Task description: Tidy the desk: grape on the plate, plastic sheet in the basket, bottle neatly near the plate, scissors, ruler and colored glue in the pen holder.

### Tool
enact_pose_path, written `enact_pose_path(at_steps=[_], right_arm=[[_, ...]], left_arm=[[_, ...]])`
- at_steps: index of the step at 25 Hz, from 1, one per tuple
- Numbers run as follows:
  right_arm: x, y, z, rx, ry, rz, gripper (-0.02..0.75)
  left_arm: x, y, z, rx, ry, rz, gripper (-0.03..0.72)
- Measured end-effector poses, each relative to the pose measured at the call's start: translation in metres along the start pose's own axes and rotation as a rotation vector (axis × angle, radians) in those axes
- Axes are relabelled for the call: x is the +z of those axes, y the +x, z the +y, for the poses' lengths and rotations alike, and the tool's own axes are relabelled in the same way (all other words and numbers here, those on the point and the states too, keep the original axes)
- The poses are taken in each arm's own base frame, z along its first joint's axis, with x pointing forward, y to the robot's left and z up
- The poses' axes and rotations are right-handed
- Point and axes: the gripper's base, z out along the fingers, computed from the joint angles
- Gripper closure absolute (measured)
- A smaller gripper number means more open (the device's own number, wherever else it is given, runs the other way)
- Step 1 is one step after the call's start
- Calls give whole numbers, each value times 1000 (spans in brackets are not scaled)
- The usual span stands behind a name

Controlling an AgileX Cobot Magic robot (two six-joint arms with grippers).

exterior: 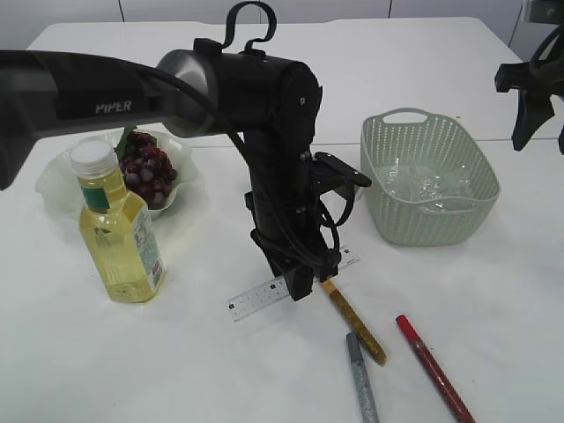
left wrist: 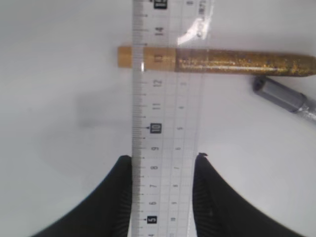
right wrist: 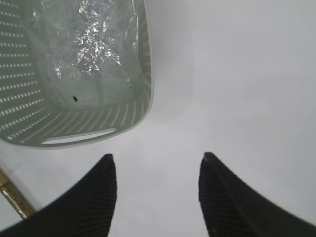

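Ribbed black left gripper (left wrist: 164, 173) pinches the clear plastic ruler (left wrist: 165, 113) by its edges; numerals 5 to 14 read along it. Beyond, the ruler overlies a gold glitter glue tube (left wrist: 237, 62) beside a grey pen (left wrist: 284, 98). Right gripper (right wrist: 157, 187) hangs wide, holding nothing, near the perforated pale green basket (right wrist: 140, 94) containing crinkled plastic sheet (right wrist: 94, 34).

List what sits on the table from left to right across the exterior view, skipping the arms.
Plate of grapes → bottle → ruler → gold glitter glue → grey pen → red pen; basket holding the plastic sheet, farther back.
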Motion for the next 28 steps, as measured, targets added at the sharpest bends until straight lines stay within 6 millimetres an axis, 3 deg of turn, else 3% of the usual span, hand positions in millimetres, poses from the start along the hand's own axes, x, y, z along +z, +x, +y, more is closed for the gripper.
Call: enact_pose_path(at_steps=[5,14,22,28], right_arm=[[0,0,1,5,-13,2,340],[0,0,1,5,-13,2,340],[0,0,1,5,-14,2,341],[0,0,1,5,-14,2,340]], left_arm=[[-11,-2,0,-134,-10,-13,440],[-50,-11,-4,-381,4,-124,440],[-113,0,-16,-417,22,-246,440],[-144,9,-20,-404,-1,-310,440]])
